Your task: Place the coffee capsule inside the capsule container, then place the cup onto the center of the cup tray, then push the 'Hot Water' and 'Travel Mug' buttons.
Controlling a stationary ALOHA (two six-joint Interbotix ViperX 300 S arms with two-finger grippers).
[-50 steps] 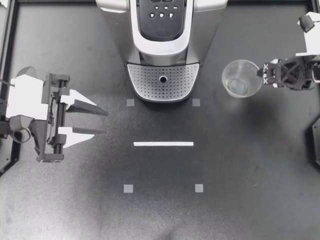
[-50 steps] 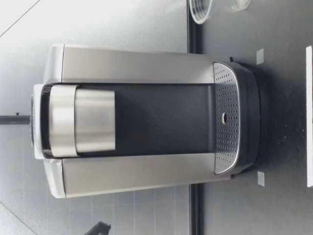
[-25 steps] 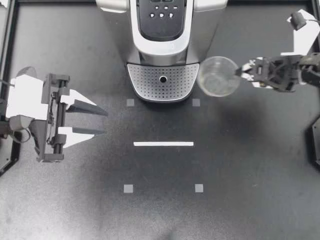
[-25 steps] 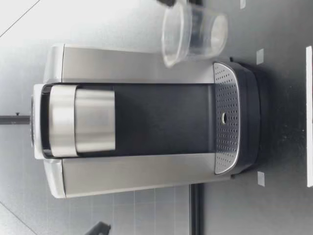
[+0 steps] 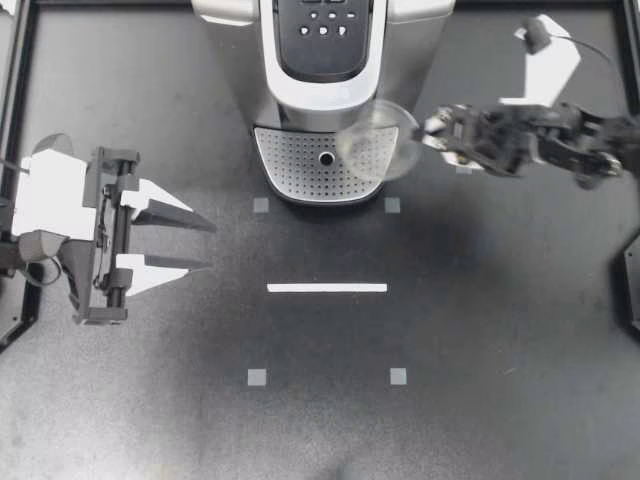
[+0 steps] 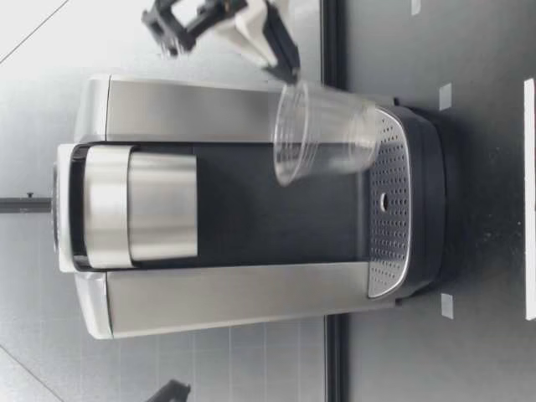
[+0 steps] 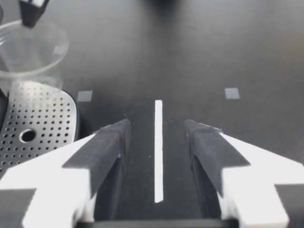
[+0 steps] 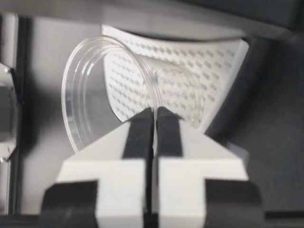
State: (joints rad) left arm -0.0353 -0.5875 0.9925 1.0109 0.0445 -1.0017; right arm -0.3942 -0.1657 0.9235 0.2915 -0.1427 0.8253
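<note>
My left gripper (image 5: pixel 211 244) rests open and empty at the table's left side, well apart from the machine. My right gripper (image 5: pixel 430 130) reaches in from the right, shut on the rim of a clear plastic cup (image 5: pixel 377 140). The cup hangs tilted over the right part of the perforated cup tray (image 5: pixel 300 165) of the silver coffee machine (image 5: pixel 325 90). In the low view the cup (image 6: pixel 322 134) floats above the tray (image 6: pixel 387 251). In the right wrist view the fingertips (image 8: pixel 142 118) pinch the cup's wall (image 8: pixel 95 85). The button panel (image 5: pixel 325 25) is on the machine's top. No capsule shows.
A white tape line (image 5: pixel 327 288) and small grey square markers (image 5: pixel 257 377) lie on the dark table in front of the machine. In the left wrist view the cup (image 7: pixel 31 50) and tray (image 7: pixel 33 123) lie ahead and to one side of the open gripper (image 7: pixel 156 128).
My right arm has lifted the cup and carried it leftward from the table's right side to above the tray's right part. The left arm has not moved.
</note>
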